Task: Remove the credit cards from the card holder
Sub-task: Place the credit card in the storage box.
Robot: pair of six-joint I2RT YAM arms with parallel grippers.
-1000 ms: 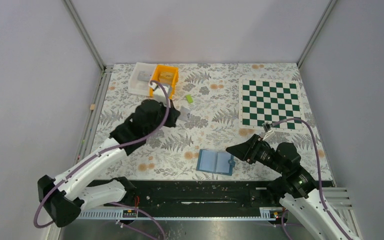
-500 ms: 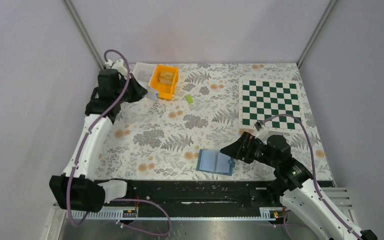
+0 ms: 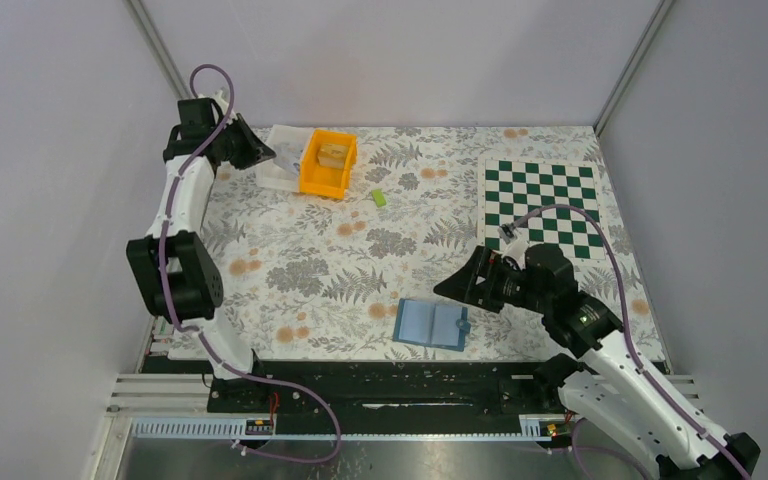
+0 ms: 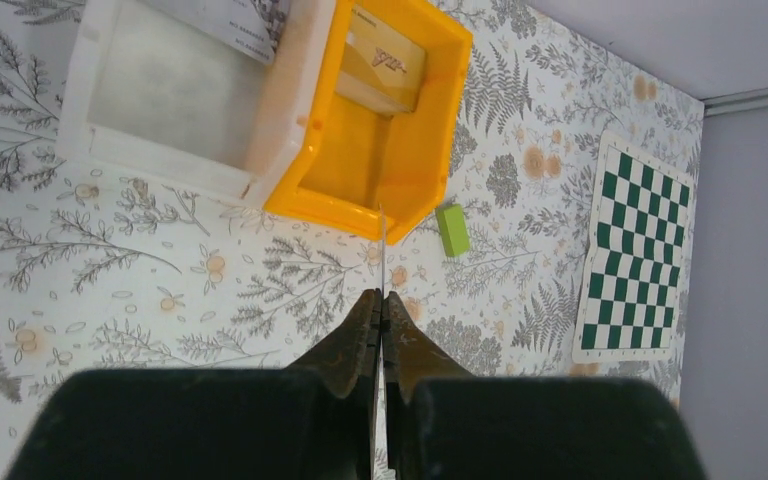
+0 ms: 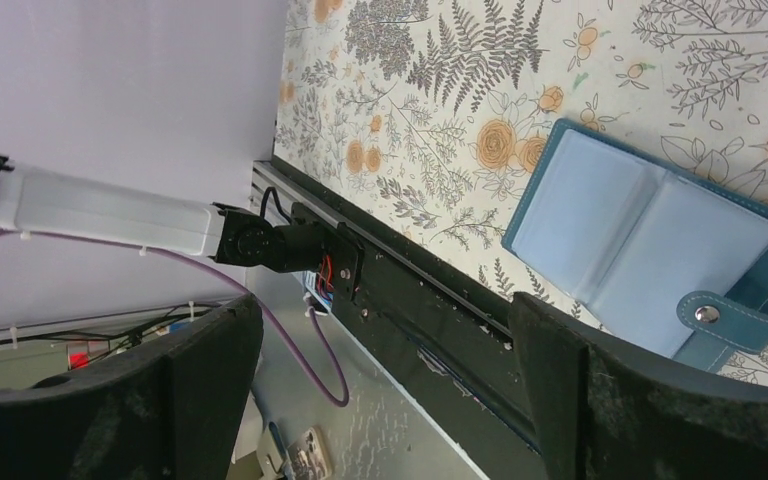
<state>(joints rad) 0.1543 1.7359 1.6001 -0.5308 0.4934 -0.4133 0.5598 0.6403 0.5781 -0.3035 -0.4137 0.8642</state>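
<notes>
The left gripper (image 4: 380, 300) had its fingers pressed together on a credit card (image 4: 381, 250). The left wrist view showed the card edge-on as a thin pale line, so its face and colour could not be told. Gripper and card hung off the table close beside the orange bin (image 4: 360, 160), on the side where the white tray (image 4: 160, 168) touched the bin. A tan block (image 4: 385, 65) sat inside the bin at its far end. A small lime-green block (image 4: 451, 229) lay on the table just to the right of the bin.

The blue card holder (image 3: 431, 323) lay open and flat, well apart from the bin, toward the table's near edge and to the right. Whether its pale pockets held any cards could not be told. The right gripper (image 5: 385, 305) hovered just on the side of the holder toward the chessboard, its fingers spread wide with nothing between them. A green-and-white chessboard (image 3: 540, 205) lay far to the right of the bin.
</notes>
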